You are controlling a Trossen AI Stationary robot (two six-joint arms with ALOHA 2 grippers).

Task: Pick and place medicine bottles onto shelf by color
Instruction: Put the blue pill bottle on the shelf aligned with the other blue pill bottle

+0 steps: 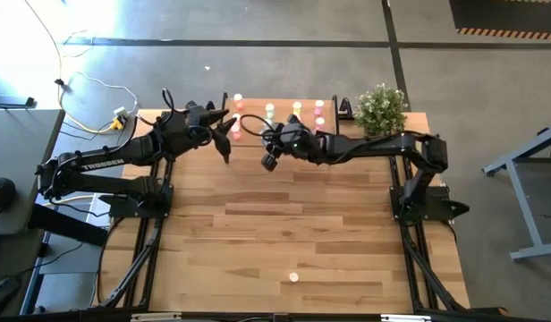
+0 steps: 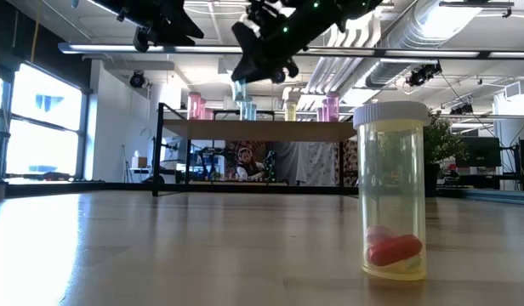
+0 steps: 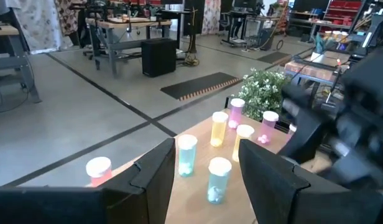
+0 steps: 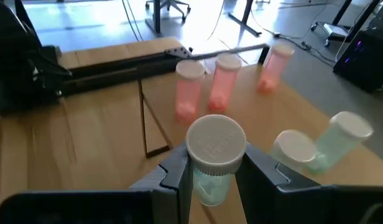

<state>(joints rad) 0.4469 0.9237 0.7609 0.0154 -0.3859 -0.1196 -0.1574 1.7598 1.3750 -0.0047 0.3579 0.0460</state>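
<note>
The right tool (image 4: 210, 171) is clenched on a pale green bottle (image 4: 211, 163) and holds it above the shelf (image 4: 148, 93), near three pink bottles (image 4: 224, 79) and two green ones (image 4: 322, 146) standing there. If it goes down a little to the side, the bottle could knock these over (they stand close together). The left tool (image 3: 201, 171) hangs half open above the shelf and holds nothing. One yellow bottle (image 2: 394, 191) waits alone on the bench (image 1: 302, 233).
</note>
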